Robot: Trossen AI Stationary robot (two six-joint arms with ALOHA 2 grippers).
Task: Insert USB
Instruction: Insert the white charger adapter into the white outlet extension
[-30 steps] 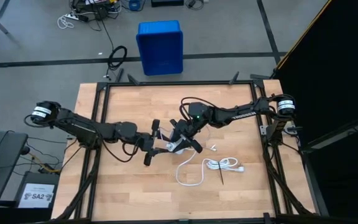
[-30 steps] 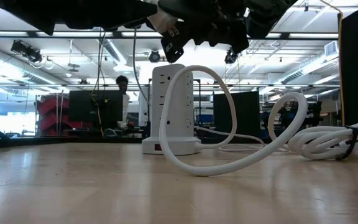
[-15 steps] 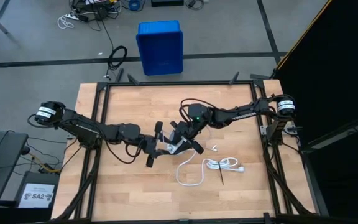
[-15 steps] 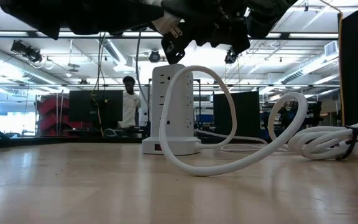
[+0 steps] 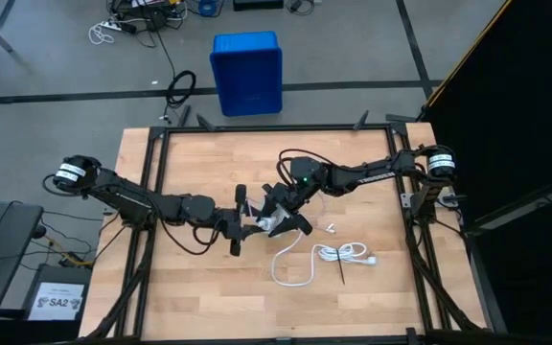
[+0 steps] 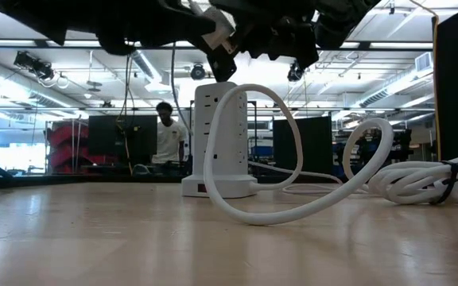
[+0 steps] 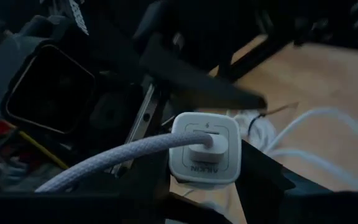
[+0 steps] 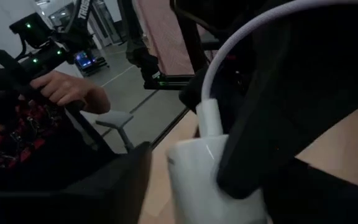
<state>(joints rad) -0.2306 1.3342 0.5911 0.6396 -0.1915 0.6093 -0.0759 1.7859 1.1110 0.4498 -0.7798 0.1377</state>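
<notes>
The USB (image 7: 201,140) sits plugged in the charger block (image 7: 205,149), between dark jaws.

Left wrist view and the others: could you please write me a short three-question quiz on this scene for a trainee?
1. True or false: the USB plug sits in the charger block.
2. Fill in: the bundled cord lies on the ___ arm's side.
3. The left gripper and right gripper meet above: A the cord, B the tower, C the bin.
Key: 1 true; 2 right; 3 B.
</notes>
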